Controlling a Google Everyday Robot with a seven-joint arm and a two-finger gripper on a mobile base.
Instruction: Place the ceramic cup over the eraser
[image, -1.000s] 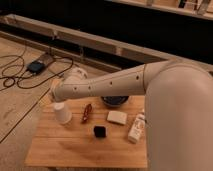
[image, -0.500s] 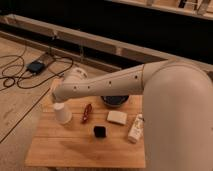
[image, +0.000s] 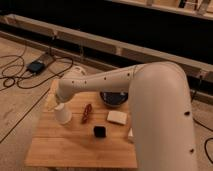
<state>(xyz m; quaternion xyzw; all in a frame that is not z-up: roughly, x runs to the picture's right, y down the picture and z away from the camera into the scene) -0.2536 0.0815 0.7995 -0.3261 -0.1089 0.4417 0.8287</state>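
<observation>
A tabletop (image: 65, 150) of pale wooden planks stands on a grey, worn floor. Black cables (image: 17, 75) loop across the floor beyond its far left corner, and a small dark box (image: 36, 66) lies among them. Behind, long pale rails (image: 100, 42) run across a dark wall.

The robot's white arm (image: 150, 100) reaches in from the right and crosses the far part of the tabletop. Its hand (image: 59, 102) is at the left edge, right above the ceramic cup (image: 63, 115) and seemingly touching its top. Whether the hand is open or closed on the cup cannot be told.

The cup stands upside down on the wood near the left edge. The eraser (image: 99, 131), a small black block, sits near the middle of the tabletop, well apart from the cup. Between them, nearer the cup, lies a thin reddish-brown stick (image: 87, 113). A flat white block (image: 117, 117) lies just beyond the eraser, to its right. A dark bowl (image: 114, 98) rests by the far edge, partly under the arm.
</observation>
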